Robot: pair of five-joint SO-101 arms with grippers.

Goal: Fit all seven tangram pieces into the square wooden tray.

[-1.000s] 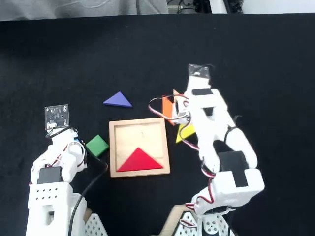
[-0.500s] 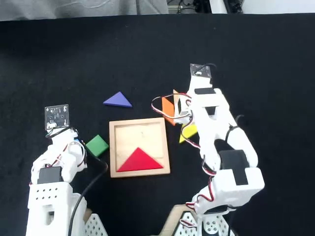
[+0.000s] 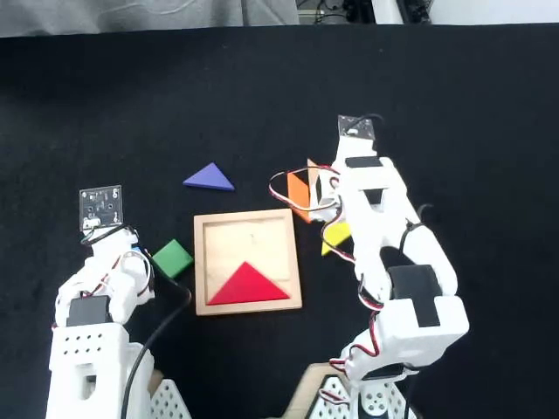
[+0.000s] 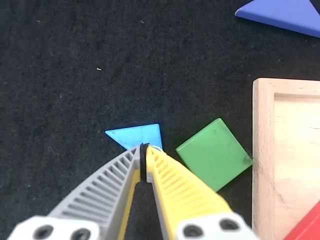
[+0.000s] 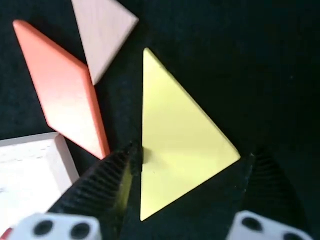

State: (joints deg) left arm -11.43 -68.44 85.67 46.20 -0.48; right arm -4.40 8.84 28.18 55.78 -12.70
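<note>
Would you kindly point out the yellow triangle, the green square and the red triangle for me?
yellow triangle (image 5: 175, 145): right wrist view, middle of its top face.
green square (image 4: 214, 154): left wrist view, centre of its top face.
red triangle (image 3: 248, 285): high view, centre of its face.

The table (image 3: 489, 105) is covered across its whole top by a matte black cloth (image 3: 105, 105), bordered at the far edge by crumpled grey fabric (image 3: 148, 13), dark cables (image 3: 349, 10) and a white surface (image 3: 498, 10).

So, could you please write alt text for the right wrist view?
The open right gripper straddles a yellow triangle on black cloth. Beside it lie an orange parallelogram and a pale triangle, with a tray corner nearby.
</note>
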